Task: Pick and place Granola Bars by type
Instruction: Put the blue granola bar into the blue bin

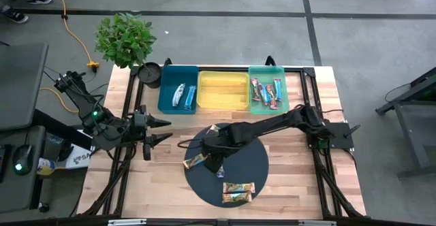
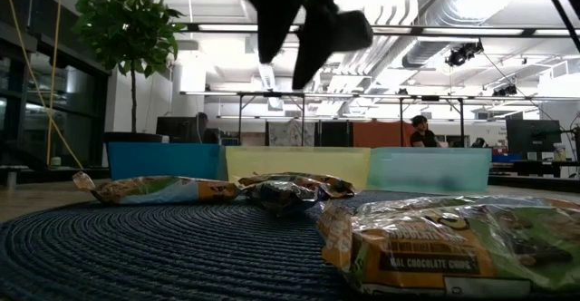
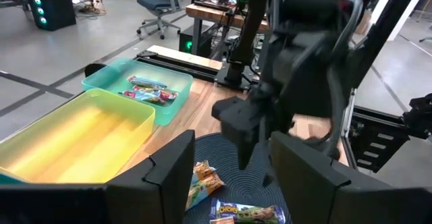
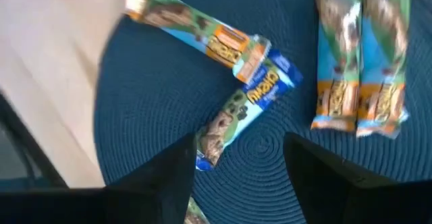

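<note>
Granola Bars (image 1: 238, 192) on round dark woven mat (image 1: 259, 159), wood table (image 1: 327, 97).

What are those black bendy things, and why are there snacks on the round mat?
They are two robot arms at a wooden table, each ending in a two-finger tool. One camera looks down from above, one sits at table height, and one rides on each wrist. The right tool hangs open above a blue bar on the dark round mat, holding nothing. The left tool waits open at the side. More granola bars lie on the mat. Some are already sorted into the teal bin and green bin; the yellow bin looks empty.
</note>
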`<move>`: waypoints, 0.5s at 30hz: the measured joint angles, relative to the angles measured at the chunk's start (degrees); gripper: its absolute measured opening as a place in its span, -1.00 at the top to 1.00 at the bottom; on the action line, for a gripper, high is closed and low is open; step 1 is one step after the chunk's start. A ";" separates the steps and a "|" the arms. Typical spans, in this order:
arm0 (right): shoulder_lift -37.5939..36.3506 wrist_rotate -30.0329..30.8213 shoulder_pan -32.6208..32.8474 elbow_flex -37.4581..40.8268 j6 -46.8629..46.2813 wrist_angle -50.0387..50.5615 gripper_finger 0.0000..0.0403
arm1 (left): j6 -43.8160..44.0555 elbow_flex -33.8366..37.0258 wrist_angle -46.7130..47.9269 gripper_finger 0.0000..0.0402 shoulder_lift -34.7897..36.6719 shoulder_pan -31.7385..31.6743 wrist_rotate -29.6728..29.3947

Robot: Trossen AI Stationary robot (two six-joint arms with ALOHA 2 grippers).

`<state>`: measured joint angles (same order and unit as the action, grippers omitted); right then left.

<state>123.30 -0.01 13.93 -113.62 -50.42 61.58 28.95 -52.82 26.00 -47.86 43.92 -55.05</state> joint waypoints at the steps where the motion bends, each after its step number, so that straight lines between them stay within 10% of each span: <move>1: 0.63 -0.53 -0.17 0.00 -1.18 0.09 -0.03 | -0.02 0.00 0.04 0.05 0.00 0.00 0.00; 15: 4.88 1.21 -0.44 0.15 -9.08 -0.47 -0.13 | 0.07 0.00 0.00 0.05 0.00 0.00 0.17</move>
<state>128.18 1.21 13.49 -113.47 -59.49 61.12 29.02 -52.82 26.00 -47.86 43.92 -54.87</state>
